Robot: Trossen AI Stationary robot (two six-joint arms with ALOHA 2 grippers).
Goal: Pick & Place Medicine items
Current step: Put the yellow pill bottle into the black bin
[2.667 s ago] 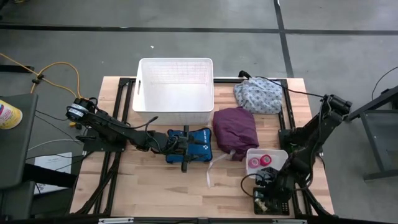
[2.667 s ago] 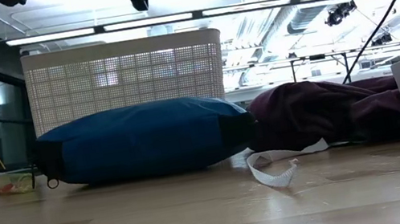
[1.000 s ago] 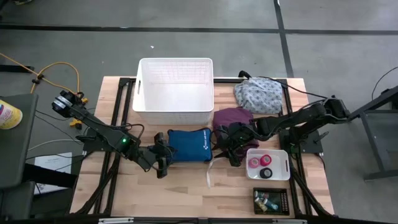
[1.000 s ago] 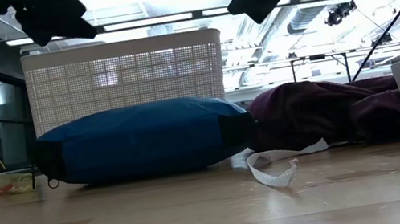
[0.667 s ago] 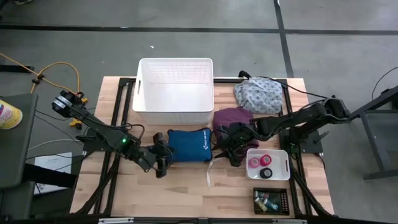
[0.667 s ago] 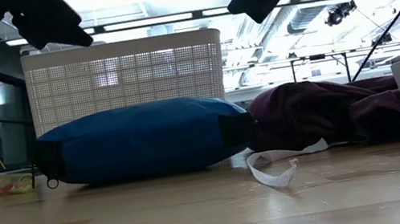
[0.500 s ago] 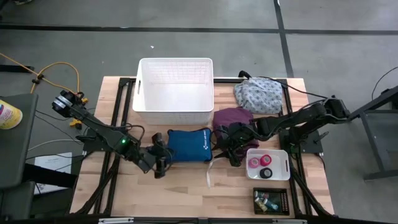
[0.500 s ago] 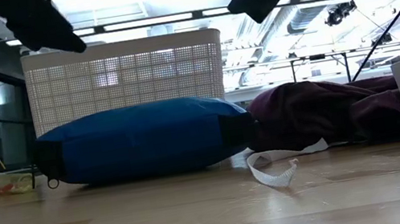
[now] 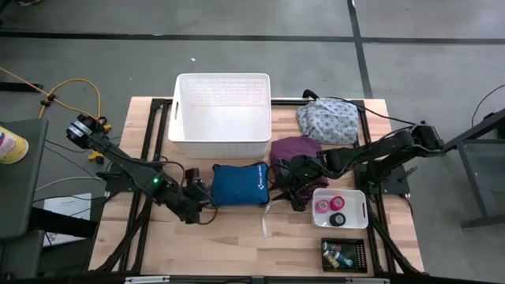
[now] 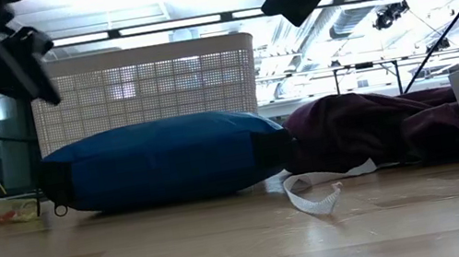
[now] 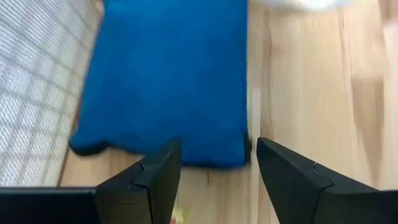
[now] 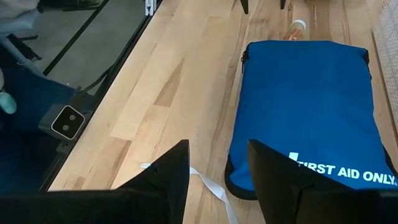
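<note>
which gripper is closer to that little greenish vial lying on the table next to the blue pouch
Left. The left gripper hangs open almost over the vial, at the blue pouch's left end. The right gripper, also open, is past the pouch's opposite end, near the purple bundle.

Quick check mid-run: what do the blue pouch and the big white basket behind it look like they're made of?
The blue pouch looks like soft woven fabric, probably nylon, with a matte finish: it bulges like a cushion and carries printed white lettering. The white basket looks like rigid moulded plastic: its walls are a fine, regular perforated grid with a smooth solid rim.
</note>
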